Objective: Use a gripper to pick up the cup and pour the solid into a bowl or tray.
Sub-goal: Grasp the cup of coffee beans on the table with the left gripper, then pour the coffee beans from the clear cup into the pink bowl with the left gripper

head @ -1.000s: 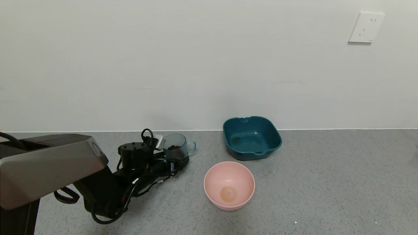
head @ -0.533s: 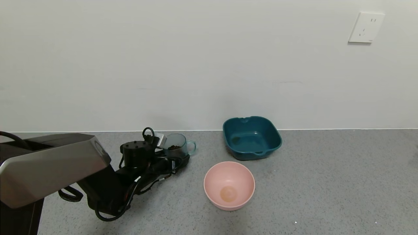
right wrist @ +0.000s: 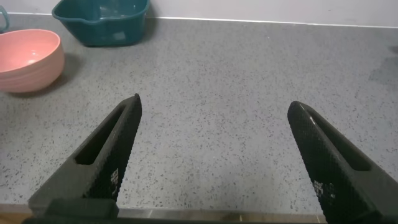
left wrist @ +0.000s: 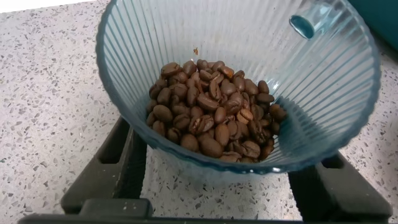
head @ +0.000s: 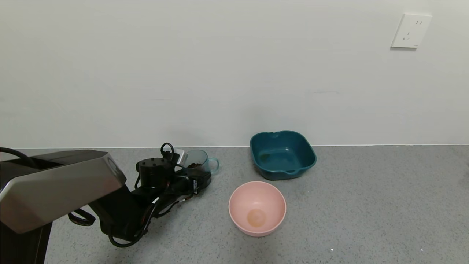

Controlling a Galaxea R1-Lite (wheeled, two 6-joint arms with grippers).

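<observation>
The left gripper (left wrist: 221, 186) has its fingers (left wrist: 115, 163) around the cup (left wrist: 236, 81); it should hold squarely, keeping the solid (left wrist: 214, 115) level.

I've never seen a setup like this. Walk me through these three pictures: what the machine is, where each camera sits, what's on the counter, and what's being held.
This is a two-armed robot. The wide picture comes from its head, looking down at a grey counter. The other two come from cameras on each wrist. The left gripper sits around a blue-green cup; its wrist camera looks straight into the cup at the brown coffee beans, a black finger on either side. Whether it has clamped is unclear. The right gripper is open over bare counter, holding nothing. Also there: a pink bowl and a teal tray, both without beans.
</observation>
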